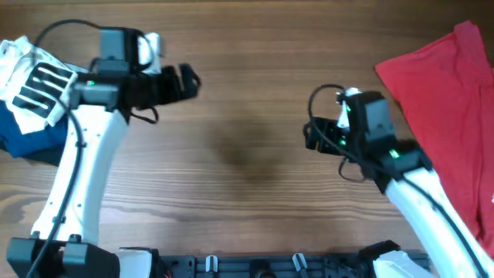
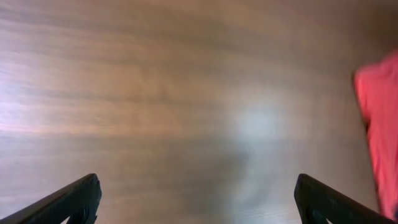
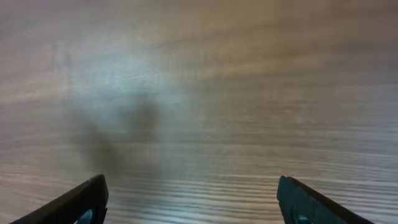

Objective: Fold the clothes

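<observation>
At the table's point(image 1: 247, 177) far left edge the white T-shirt point(image 1: 31, 81) lies bunched on a blue garment point(image 1: 31, 140); the red shirt point(image 1: 451, 100) spreads along the right edge. Both arms rise from the near side and point inward. The left gripper point(image 2: 198, 186) and the right gripper point(image 3: 191, 186) gape wide, holding nothing.

Overhead camera looks straight down across the wooden tabletop point(image 1: 247, 116). Both wrist cameras face its boards from close by; the left one shares the red shirt point(image 2: 380, 124) with overhead.
</observation>
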